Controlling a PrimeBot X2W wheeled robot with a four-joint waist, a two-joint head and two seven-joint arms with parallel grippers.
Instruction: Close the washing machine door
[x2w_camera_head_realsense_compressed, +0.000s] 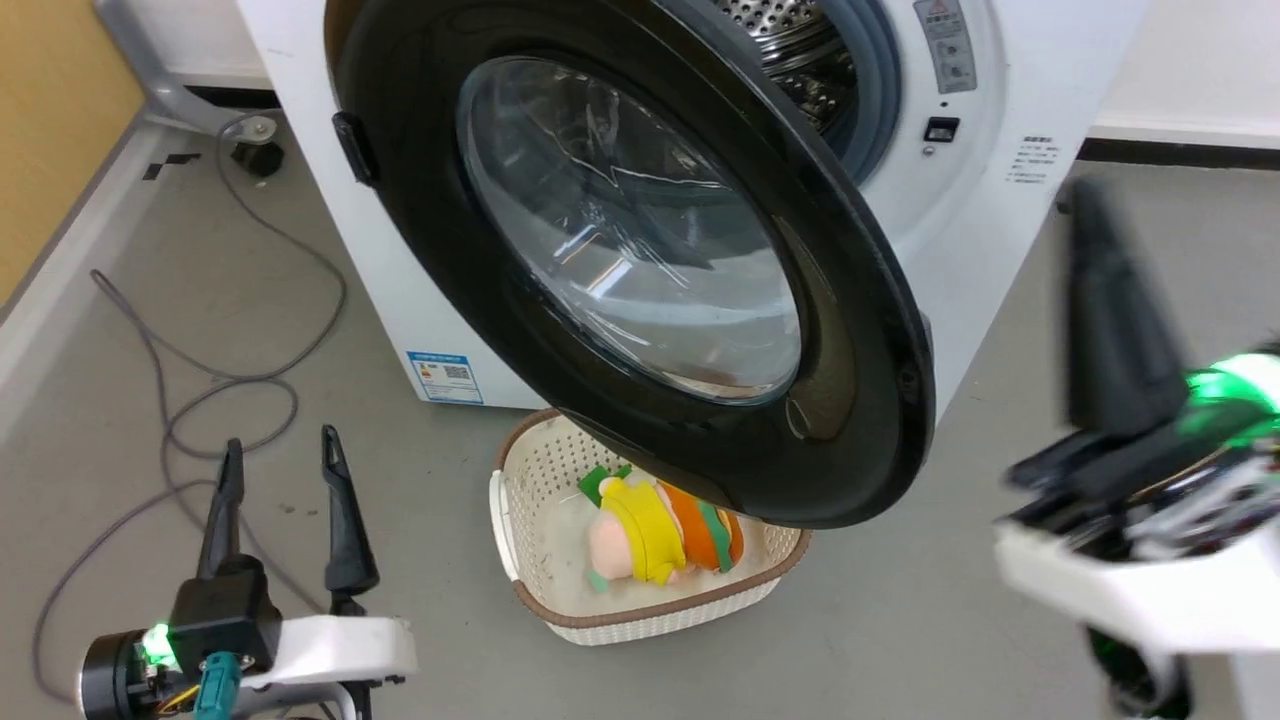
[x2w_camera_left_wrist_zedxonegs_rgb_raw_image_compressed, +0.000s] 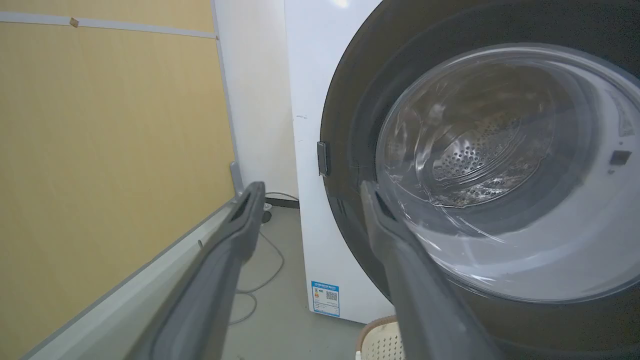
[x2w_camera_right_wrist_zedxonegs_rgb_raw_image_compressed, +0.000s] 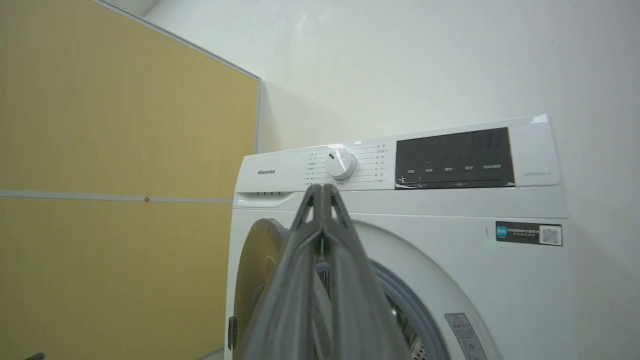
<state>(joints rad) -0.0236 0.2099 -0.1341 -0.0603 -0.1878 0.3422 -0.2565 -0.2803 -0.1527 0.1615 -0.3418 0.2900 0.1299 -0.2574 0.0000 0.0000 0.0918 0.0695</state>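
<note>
- A grey cable (x2w_camera_head_realsense_compressed: 240, 378) lay looped on the floor at the far left. It could have snagged a wheel if the robot had rolled that way.
- The left gripper (x2w_camera_head_realsense_compressed: 282, 450) hung low, well apart from the machine, its two fingers spread wide and holding nothing. It looked to have no part in the push, but a swing of that arm could have struck the white front.
- The washing machine (x2w_camera_head_realsense_compressed: 420, 300) stood against the wall with its steel drum (x2w_camera_head_realsense_compressed: 790, 40) exposed.
- The washing machine door (x2w_camera_head_realsense_compressed: 630, 260) stood wide open, hinged on the left, its free edge reaching out to the right and overhanging a cream basket (x2w_camera_head_realsense_compressed: 660, 612).
- A soft toy (x2w_camera_head_realsense_compressed: 660, 535) lay in the basket. Whether the door's lower rim cleared the basket could not be told, and a scrape there might have dragged it along.
- The right gripper (x2w_camera_head_realsense_compressed: 1090, 215) stood blurred at the far right, apart from the door's free edge. Its wrist camera showed the fingertips pressed together on nothing (x2w_camera_right_wrist_zedxonegs_rgb_raw_image_compressed: 322, 192).
- A push on the glossy curved rim risked the closed fingers sliding off. A press on the bulging glass could have loaded it badly, and too gentle a shove would likely have left the latch uncaught.
</note>
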